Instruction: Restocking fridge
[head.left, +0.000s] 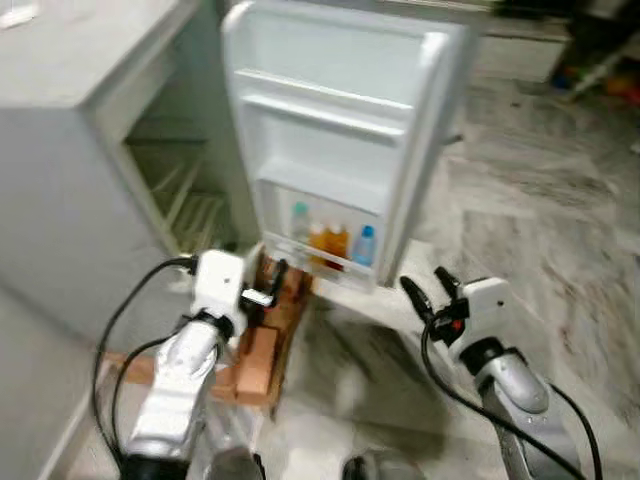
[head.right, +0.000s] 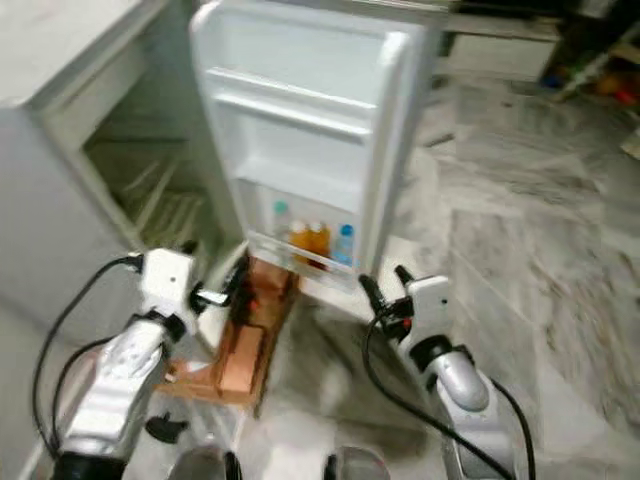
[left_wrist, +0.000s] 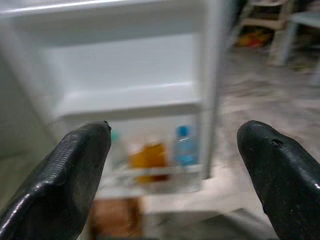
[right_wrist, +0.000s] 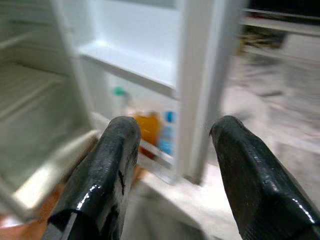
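A small white fridge (head.left: 70, 150) stands with its door (head.left: 340, 130) swung wide open toward me. The bottom door shelf holds a green-capped bottle (head.left: 299, 222), two orange bottles (head.left: 330, 243) and a blue-capped bottle (head.left: 364, 246). The upper door shelves (head.left: 325, 105) are bare. My left gripper (head.left: 277, 285) hovers low in front of the door, fingers (left_wrist: 75, 170) apart and holding nothing. My right gripper (head.left: 428, 286) is raised to the right of the door's lower edge, also open with nothing between its fingers (right_wrist: 107, 170).
A brown cardboard box (head.left: 262, 350) lies on the floor under the door, beside my left arm. Wire racks (head.left: 180, 190) show inside the fridge body. Grey marbled floor (head.left: 540, 210) spreads to the right, with clutter (head.left: 600, 70) at the far right.
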